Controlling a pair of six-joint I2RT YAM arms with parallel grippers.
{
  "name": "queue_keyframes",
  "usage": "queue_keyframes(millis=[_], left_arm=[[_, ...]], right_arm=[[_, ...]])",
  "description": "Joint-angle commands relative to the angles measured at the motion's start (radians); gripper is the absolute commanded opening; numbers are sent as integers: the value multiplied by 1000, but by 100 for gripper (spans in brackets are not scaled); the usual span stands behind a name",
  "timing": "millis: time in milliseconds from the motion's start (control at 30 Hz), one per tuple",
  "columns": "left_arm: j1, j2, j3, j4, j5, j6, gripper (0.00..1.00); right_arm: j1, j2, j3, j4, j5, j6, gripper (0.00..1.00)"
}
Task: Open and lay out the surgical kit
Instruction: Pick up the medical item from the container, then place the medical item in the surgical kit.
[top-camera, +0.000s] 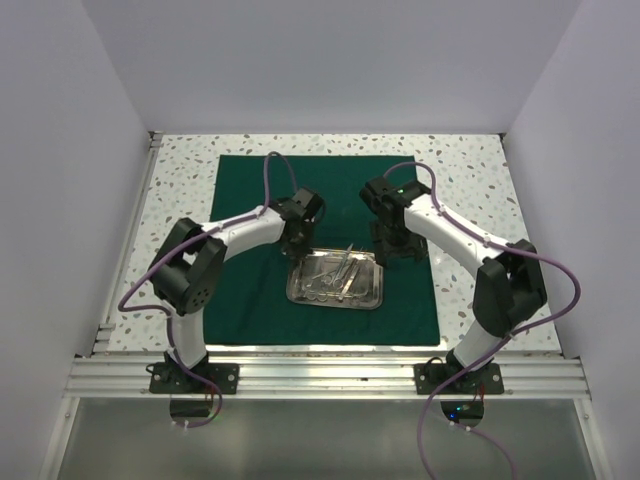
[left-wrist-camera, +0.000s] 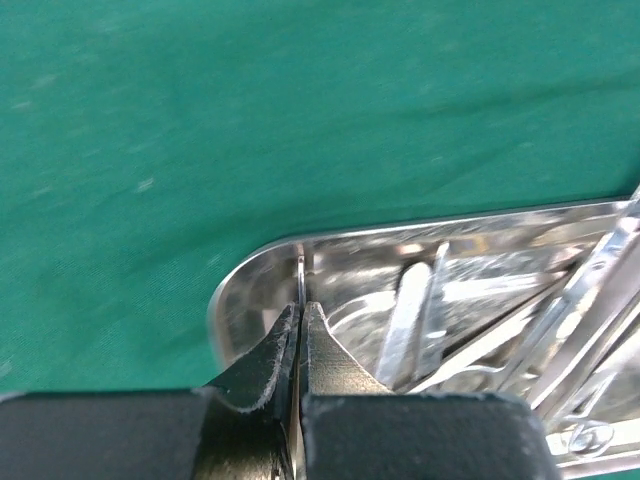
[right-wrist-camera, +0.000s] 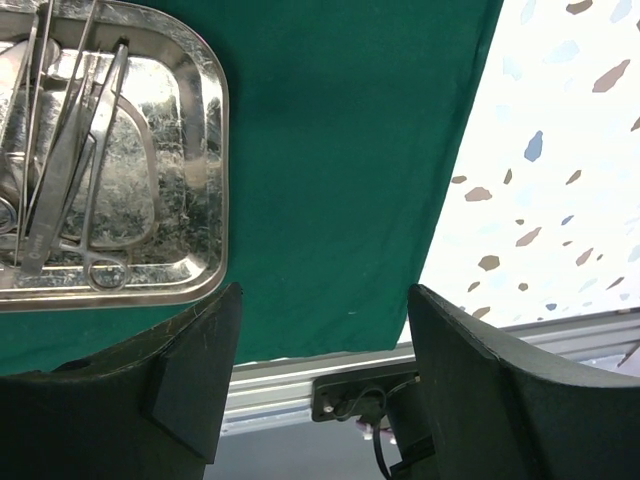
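Note:
The dark green drape (top-camera: 260, 200) lies spread flat on the table. The shiny steel tray (top-camera: 335, 301) sits on it near the front, holding several slim silver instruments (top-camera: 340, 272). My left gripper (top-camera: 297, 250) is at the tray's left end. In the left wrist view it (left-wrist-camera: 300, 315) is shut on a thin, straight steel piece over the tray (left-wrist-camera: 240, 290). My right gripper (top-camera: 397, 250) hovers over the drape just right of the tray. In the right wrist view it (right-wrist-camera: 325, 290) is open and empty above the drape (right-wrist-camera: 330, 150), with the tray (right-wrist-camera: 218, 150) to its left.
The speckled white table (top-camera: 480, 190) shows around the drape, with white walls on three sides. An aluminium rail (top-camera: 320, 375) runs along the near edge by the arm bases. The right wrist view shows the drape's front edge and the rail (right-wrist-camera: 300, 390).

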Motion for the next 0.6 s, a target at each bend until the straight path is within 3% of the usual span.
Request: queue_keyframes(millis=[0,333,567], left_arm=[[3,-24,112,-150,-83,46,0],[32,52,416,-168,-50,103,0],[121,296,718,-23,33,141,0]], right_arm=[[-5,9,48,1,-14,-3,70],[-5,-7,31,4,-1,-8,70],[-6,-37,-29,28,-24,7,70]])
